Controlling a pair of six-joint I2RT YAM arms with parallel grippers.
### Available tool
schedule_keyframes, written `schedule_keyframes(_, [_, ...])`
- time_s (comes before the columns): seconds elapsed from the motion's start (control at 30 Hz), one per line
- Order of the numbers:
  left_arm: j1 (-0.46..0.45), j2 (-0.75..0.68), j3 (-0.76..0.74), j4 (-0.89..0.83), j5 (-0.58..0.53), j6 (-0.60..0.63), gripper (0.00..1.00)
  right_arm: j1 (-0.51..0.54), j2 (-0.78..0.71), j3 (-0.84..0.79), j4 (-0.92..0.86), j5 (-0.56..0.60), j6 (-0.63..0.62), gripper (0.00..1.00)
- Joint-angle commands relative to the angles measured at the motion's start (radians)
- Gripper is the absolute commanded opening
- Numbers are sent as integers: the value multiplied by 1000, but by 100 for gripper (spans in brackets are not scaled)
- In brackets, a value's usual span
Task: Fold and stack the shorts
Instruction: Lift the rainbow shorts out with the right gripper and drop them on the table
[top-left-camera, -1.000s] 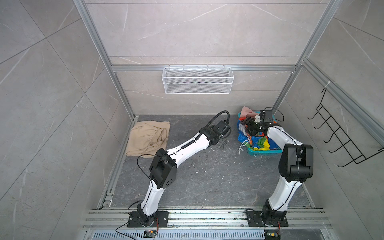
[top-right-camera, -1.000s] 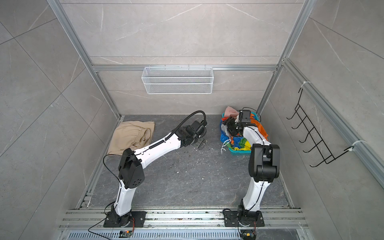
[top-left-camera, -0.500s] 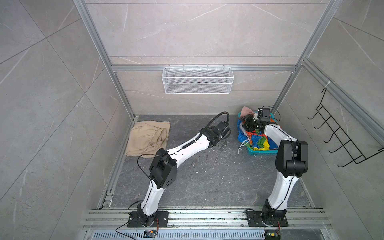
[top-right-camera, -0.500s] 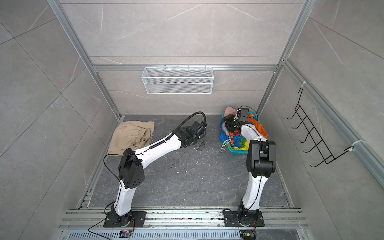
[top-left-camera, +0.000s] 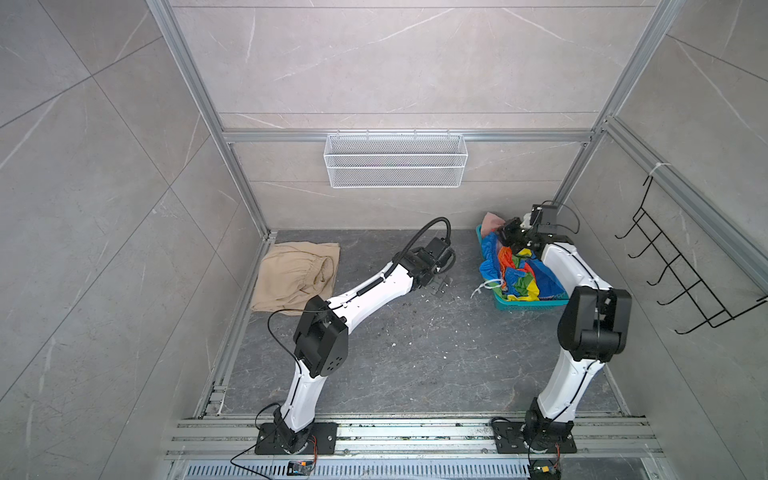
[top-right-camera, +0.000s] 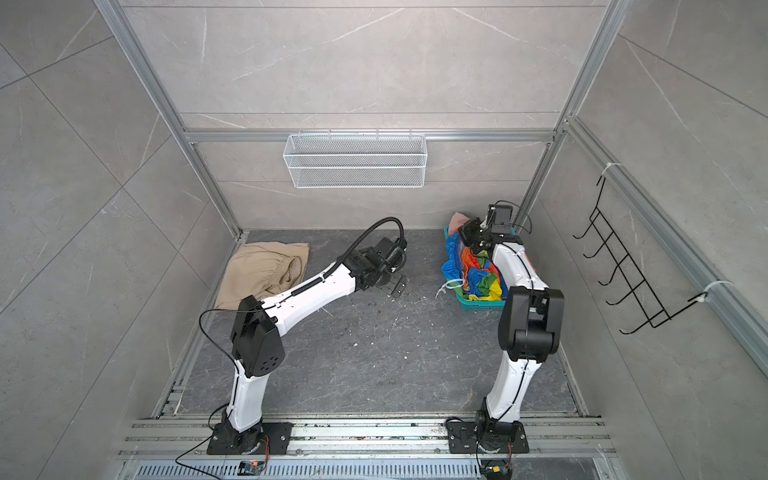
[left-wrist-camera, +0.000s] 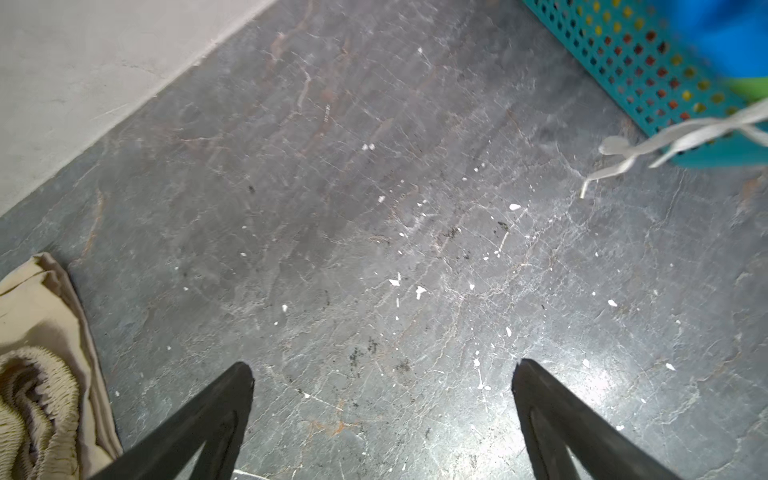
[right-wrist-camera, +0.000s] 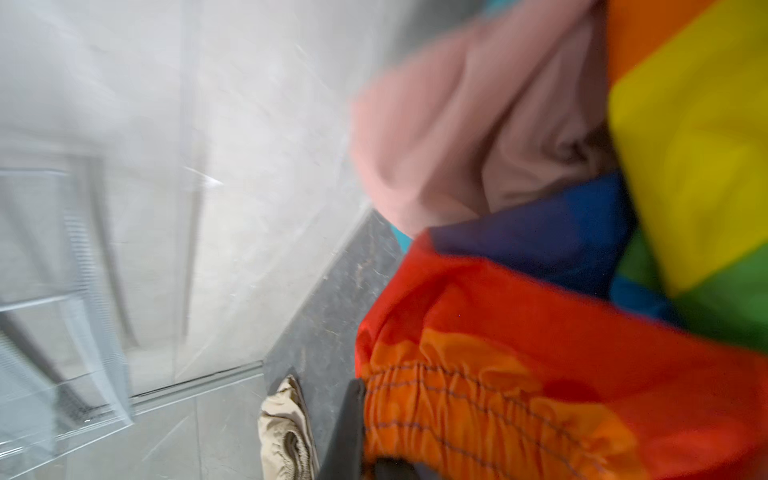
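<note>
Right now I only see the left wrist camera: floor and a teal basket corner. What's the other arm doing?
Observer: The right end effector is shut on the orange waistband of the rainbow shorts, over the teal basket.
Operator: Is anything else in there?
Observer: Yes, pink shorts bunched at its far end, behind the rainbow ones.
Operator: And this beige cloth?
Observer: That's the beige shorts, alone by the left wall, nothing on them.

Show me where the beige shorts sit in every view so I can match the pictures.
Top view: beige shorts on the floor, far left, by the wall.
Top view: same spot, left of the left arm.
Left wrist: their gathered waistband, beside the open left claw.
Right wrist: a sliver past the rainbow-striped shorts' waistband.
Shared landmark: the rainbow-striped shorts, in every view.
</note>
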Motion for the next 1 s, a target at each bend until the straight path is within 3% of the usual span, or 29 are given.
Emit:
schedule_keyframes(0.0, [35,-132,3,4,35,-41,100,-17,-151,138,-53,-3,-77,0])
schedule_keyframes(0.17, [106,-253,-52,30,98,-93,100,19,-214,361,-109,-87,-104,0])
schedule_keyframes(0.37, [291,-442,-228,88,275,-266,100,292,-173,643,-205,-158,-238,0])
schedule_keyframes(0.5, [495,-636,-494,209,404,-418,100,463,-135,521,-170,-114,-245,0])
schedule_keyframes(0.63, [625,-738,-643,208,477,-461,100,592,-74,306,-119,-63,-211,0])
schedule_keyframes(0.83, [638,-791,-778,197,525,-474,100,710,64,122,-110,-87,-190,51])
schedule_keyframes(0.97, [639,-800,-849,208,553,-488,100,709,-26,-8,-105,-59,-230,83])
